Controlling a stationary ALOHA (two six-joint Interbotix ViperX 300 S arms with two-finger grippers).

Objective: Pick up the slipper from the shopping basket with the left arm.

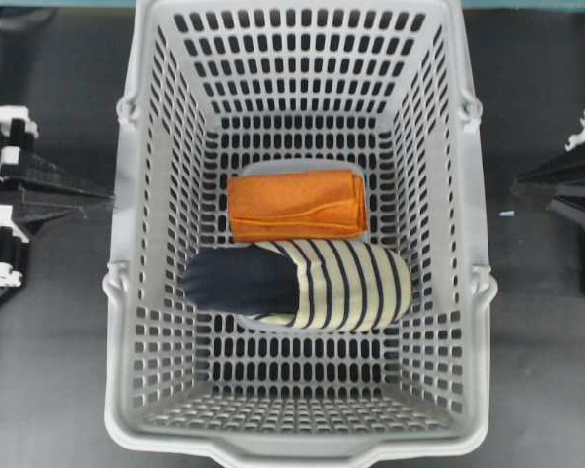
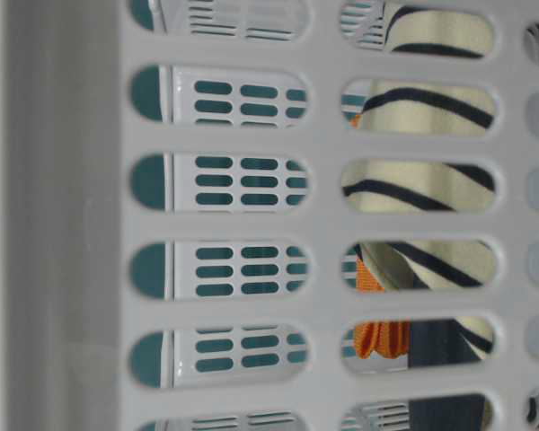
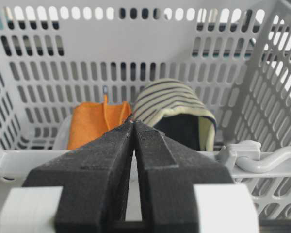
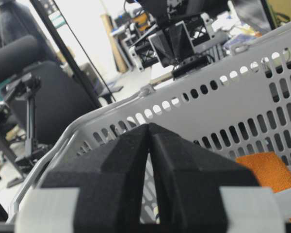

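The slipper (image 1: 312,285), cream with navy stripes and a dark navy sole, lies on the floor of the light-grey shopping basket (image 1: 127,292), toe toward the right. It also shows in the left wrist view (image 3: 172,102) and through the wall holes in the table-level view (image 2: 422,180). My left gripper (image 1: 105,198) is shut and empty outside the basket's left wall, its tips (image 3: 133,121) just above the rim (image 3: 39,160). My right gripper (image 1: 519,181) is shut and empty outside the right wall; in the right wrist view its tips (image 4: 149,125) meet.
A folded orange cloth (image 1: 294,205) lies just behind the slipper, touching it; it also shows in the left wrist view (image 3: 94,124) and the right wrist view (image 4: 269,170). The basket's handles lie folded down along the rim, toward its front and back ends. Dark tabletop (image 1: 49,390) surrounds the basket.
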